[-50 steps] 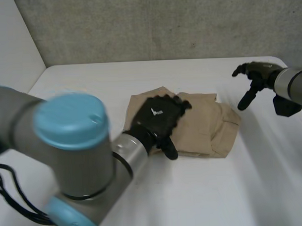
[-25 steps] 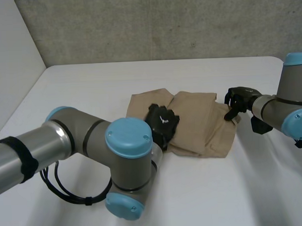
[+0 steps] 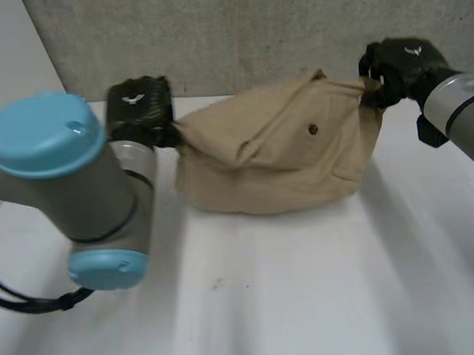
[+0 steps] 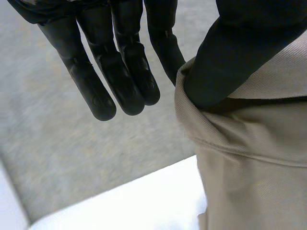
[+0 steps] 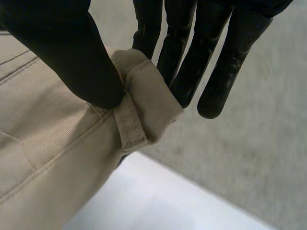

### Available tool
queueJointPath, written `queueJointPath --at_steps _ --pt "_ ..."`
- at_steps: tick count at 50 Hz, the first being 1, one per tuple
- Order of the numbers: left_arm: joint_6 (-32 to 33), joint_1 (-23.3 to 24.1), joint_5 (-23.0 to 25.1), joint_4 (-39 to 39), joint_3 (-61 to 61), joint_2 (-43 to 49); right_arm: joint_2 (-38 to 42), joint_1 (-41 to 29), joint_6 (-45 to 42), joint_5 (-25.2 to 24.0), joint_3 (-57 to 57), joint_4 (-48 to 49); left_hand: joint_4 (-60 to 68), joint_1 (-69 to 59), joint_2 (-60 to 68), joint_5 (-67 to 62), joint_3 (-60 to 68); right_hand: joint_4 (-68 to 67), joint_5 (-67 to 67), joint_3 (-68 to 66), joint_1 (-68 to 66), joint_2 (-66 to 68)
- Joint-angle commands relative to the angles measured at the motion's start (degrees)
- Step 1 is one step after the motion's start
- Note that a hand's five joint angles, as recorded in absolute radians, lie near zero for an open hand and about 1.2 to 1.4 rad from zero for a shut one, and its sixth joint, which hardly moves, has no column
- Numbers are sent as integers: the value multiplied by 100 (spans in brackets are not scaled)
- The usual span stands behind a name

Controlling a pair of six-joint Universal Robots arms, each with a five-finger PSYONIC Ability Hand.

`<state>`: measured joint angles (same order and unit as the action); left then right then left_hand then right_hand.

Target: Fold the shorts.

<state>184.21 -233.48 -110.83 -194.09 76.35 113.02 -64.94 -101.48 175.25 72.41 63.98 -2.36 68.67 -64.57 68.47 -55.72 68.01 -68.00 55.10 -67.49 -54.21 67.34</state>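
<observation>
The left arm point(image 3: 73, 179) now stands tall at the left, where half a second ago it reached low across the worktop point(image 3: 272, 293). Its left hand point(image 3: 139, 103) is no longer down on the cloth but raised, and it pinches the left corner of the tan shorts point(image 3: 275, 157). The left wrist view shows the thumb pressing the hem against one finger while the other fingers stay straight and loose.

The shorts, which lay flat on the worktop before, now hang spread between the two hands. Their waistband is uppermost and a dark button point(image 3: 312, 130) faces the camera. Their lower fold sags to the worktop, though I cannot tell whether it touches.

At the right, the right hand point(image 3: 396, 63) has risen too. It nips the waistband corner by a belt loop point(image 5: 129, 125) between thumb and straight fingers.
</observation>
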Motion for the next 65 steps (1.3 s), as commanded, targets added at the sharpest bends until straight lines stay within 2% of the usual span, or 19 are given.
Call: queueJointPath --at_steps 1,4,5,8,9,11,13,19,23,26,32,38,44,48,50,53,55,58,65 --pt "-1369 -699 -26 810 468 -184 -1072 -661 -728 -525 860 79 649 -1059 669 -944 715 -1200 1490 -1251 -2579 1266" --pt "-1747 -725 97 1416 556 -97 -1152 -890 -975 -552 1037 -27 -728 318 -708 433 -662 -1200 1490 -1251 -2579 1266" --pt "-1913 -725 201 1739 599 8 -1179 -1021 -1132 -552 1107 -80 -1814 1404 -1795 1519 -1748 -1200 1490 -1251 -2579 1266" --pt "-2020 -743 334 2093 609 219 -1179 -1198 -1370 -543 1160 -115 -3585 3175 -3565 3290 -3518 -1200 1490 -1251 -2579 1266" --pt "-2047 -743 352 2294 609 316 -1188 -1294 -1545 -535 1186 -115 -4824 4414 -4804 4529 -4758 -1200 1490 -1251 -2579 1266" --pt "-2064 -778 317 2436 583 334 -1196 -1365 -1704 -526 1195 -115 -5574 5163 -5554 5279 -5507 -1200 1490 -1251 -2579 1266" --pt "-2038 -891 238 2455 574 221 -1205 -1444 -1889 -526 1222 -124 -5727 5317 -5708 5432 -5661 -1200 1490 -1251 -2579 1266" --pt "-1994 -1174 229 2183 556 -491 -1258 -1603 -2346 -508 1327 -142 -5611 5200 -5591 5315 -5544 -1200 1490 -1251 -2579 1266" --pt "-1924 -1086 658 1910 521 -790 -1372 -1612 -2618 -482 1450 -194 -5492 5082 -5473 5197 -5426 -1200 1490 -1251 -2579 1266" --pt "-1775 -815 1438 1892 468 -835 -1416 -1629 -2663 -482 1503 -212 -5492 5082 -5473 5197 -5426 -1200 1490 -1251 -2579 1266" --pt "-1669 -366 1960 1883 451 -510 -1530 -1770 -2681 -499 1582 -212 -5476 5066 -5456 5181 -5409 -1200 1490 -1251 -2579 1266" --pt "-1686 100 1951 1874 126 52 -1566 -1902 -2689 -499 1600 -221 -5309 4899 -5289 5014 -5242 -1200 1490 -1251 -2579 1266" --pt "-1695 154 1934 1848 -120 483 -1627 -1928 -2698 -499 1626 -221 -4754 4343 -4734 4459 -4687 -1200 1490 -1251 -2579 1266" --pt "-1686 145 1715 1813 -314 756 -1636 -1937 -2698 -499 1670 -221 -3142 2731 -3122 2846 -3075 -1200 1490 -1251 -2579 1266" --pt "-1687 136 1346 1769 -437 818 -1618 -1928 -2698 -482 1653 -212 -1662 1252 -1643 1367 -1596 -1200 1490 -1251 -2579 1266" --pt "-1660 110 750 1681 -472 809 -1610 -1876 -2716 -482 1635 -230 -901 491 -882 606 -835 -1200 1490 -1251 -2579 1266" --pt "-1660 83 546 1664 -464 800 -1610 -1849 -2751 -482 1626 -247 -917 507 -897 622 -851 -1200 1490 -1251 -2579 1266" --pt "-1660 13 484 1663 -367 765 -1592 -1831 -2917 -473 1582 -405 -1168 758 -1149 873 -1102 -1200 1490 -1251 -2579 1266" --pt "-1660 -136 492 1681 80 344 -1531 -1831 -3383 -219 1512 -669 -2898 2488 -2878 2603 -2832 -1200 1490 -1251 -2579 1266"
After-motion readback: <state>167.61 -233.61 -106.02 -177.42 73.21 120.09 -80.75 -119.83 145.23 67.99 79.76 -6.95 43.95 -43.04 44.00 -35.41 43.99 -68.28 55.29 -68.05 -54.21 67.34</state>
